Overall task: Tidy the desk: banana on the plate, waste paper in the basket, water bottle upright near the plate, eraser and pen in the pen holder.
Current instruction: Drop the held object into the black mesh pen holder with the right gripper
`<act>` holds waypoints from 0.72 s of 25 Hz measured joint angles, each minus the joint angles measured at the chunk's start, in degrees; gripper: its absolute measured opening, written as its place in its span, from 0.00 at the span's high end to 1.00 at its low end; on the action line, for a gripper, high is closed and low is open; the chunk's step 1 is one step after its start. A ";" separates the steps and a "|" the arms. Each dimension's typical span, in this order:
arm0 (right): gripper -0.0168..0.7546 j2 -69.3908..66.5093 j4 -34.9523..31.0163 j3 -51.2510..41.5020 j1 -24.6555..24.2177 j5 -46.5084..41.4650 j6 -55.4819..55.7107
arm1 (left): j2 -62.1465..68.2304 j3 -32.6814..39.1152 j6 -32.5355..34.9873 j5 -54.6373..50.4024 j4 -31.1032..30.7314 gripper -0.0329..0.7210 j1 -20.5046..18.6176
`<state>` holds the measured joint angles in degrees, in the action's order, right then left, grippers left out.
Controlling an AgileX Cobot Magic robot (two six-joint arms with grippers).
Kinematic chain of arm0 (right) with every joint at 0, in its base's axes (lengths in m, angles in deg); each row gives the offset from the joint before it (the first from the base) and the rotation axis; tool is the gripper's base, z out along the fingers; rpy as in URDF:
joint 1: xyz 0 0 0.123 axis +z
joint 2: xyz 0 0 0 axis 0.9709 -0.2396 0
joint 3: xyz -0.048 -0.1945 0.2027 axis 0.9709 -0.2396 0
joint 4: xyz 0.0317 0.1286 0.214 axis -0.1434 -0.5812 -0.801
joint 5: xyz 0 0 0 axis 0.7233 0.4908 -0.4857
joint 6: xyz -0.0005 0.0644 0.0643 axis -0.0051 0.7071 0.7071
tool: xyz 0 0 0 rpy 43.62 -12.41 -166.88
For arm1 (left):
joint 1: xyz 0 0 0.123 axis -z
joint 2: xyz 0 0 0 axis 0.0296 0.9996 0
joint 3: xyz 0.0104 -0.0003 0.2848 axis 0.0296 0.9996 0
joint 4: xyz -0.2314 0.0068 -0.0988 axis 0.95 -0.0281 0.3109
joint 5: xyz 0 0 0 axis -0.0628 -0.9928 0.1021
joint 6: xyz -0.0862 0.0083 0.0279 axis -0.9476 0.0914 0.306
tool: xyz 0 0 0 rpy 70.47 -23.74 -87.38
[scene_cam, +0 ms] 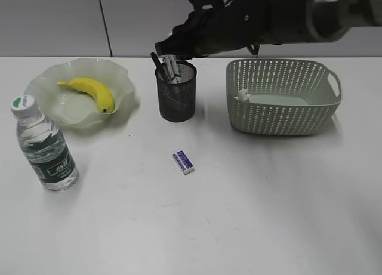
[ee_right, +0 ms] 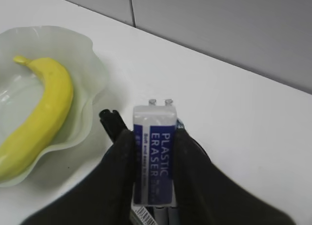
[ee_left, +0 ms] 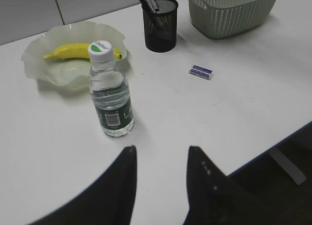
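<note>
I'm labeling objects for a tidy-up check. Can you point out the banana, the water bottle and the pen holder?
banana (scene_cam: 91, 90): exterior view, middle of its yellow curve.
water bottle (ee_left: 111, 104): left wrist view, upper part of its dark green label.
pen holder (scene_cam: 176, 96): exterior view, front mesh wall.

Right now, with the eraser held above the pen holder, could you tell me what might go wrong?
The blue-and-white plastic eraser in the right claw hangs over the black mesh pen holder, where a dark pen leans; released off-centre, it may hit pen or rim and bounce onto the white desk.
</note>
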<state>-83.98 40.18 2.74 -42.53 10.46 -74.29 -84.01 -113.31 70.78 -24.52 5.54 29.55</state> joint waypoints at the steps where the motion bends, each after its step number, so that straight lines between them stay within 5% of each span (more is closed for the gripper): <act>1: 0.72 -0.97 -0.06 0.65 0.00 0.00 0.00 | 0.00 0.00 0.00 0.00 0.00 0.61 0.00; 6: 0.70 -3.33 -0.17 1.37 0.00 -0.04 0.00 | 0.00 0.00 -0.10 0.07 0.00 0.61 0.00; 13: 0.42 -3.16 -0.18 1.62 0.00 -0.06 0.00 | 0.00 0.00 -0.12 0.07 0.00 0.61 0.00; 18: 0.40 3.19 2.35 1.62 0.00 -11.29 0.08 | 0.00 0.00 -0.12 0.07 0.00 0.61 0.00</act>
<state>-80.79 42.53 4.36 -42.53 -0.83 -74.21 -84.01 -113.31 70.66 -24.45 5.54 29.55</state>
